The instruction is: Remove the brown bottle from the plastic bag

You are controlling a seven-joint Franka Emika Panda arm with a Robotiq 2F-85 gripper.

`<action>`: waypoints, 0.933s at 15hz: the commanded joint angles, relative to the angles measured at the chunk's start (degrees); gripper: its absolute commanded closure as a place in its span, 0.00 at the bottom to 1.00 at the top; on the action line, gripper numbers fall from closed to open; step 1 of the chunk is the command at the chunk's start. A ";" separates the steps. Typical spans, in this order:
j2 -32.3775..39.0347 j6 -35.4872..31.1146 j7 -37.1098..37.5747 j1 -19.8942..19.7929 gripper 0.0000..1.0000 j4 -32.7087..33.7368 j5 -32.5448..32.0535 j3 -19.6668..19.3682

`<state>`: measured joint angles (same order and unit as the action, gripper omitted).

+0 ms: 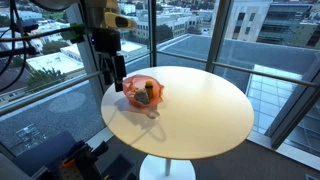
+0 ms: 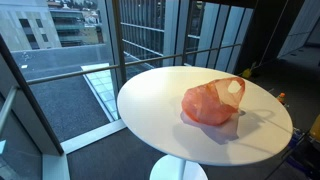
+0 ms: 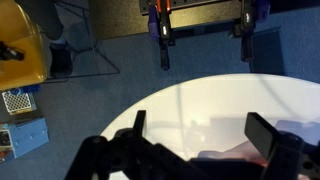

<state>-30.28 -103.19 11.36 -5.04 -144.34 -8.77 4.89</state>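
Observation:
A red-orange plastic bag [image 1: 141, 94] lies on the round cream table [image 1: 200, 115]. A brown bottle [image 1: 148, 94] with a dark cap shows inside the bag's open mouth. The bag also shows in an exterior view [image 2: 212, 102], where the bottle is hidden. My gripper [image 1: 113, 72] hangs well above the table's edge, beside the bag, fingers spread and empty. In the wrist view the gripper [image 3: 200, 135] is open over the table, with a bit of the bag [image 3: 225, 156] at the bottom edge.
The table stands on a white pedestal [image 2: 178, 170] next to floor-to-ceiling windows [image 1: 180, 25]. Black legs stand on the blue carpet, and clamps are fixed to my stand. A yellow object [image 3: 20, 55] and small boxes [image 3: 22, 135] lie on the floor.

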 commanded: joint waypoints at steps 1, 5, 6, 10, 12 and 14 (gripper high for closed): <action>0.06 0.16 0.39 0.96 0.00 0.09 -0.37 -0.83; 0.52 0.15 1.28 0.70 0.00 0.48 -1.24 -0.29; 0.90 -0.02 1.98 0.56 0.00 0.82 -1.62 0.03; 3.65 -1.70 4.00 0.80 0.00 3.01 -2.82 0.93; 5.77 -4.21 5.03 1.04 0.00 4.34 -3.14 1.27; 7.90 -6.77 5.52 1.25 0.00 5.54 -3.26 1.43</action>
<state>-26.55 -107.79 14.53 -4.32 -142.15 -10.71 6.00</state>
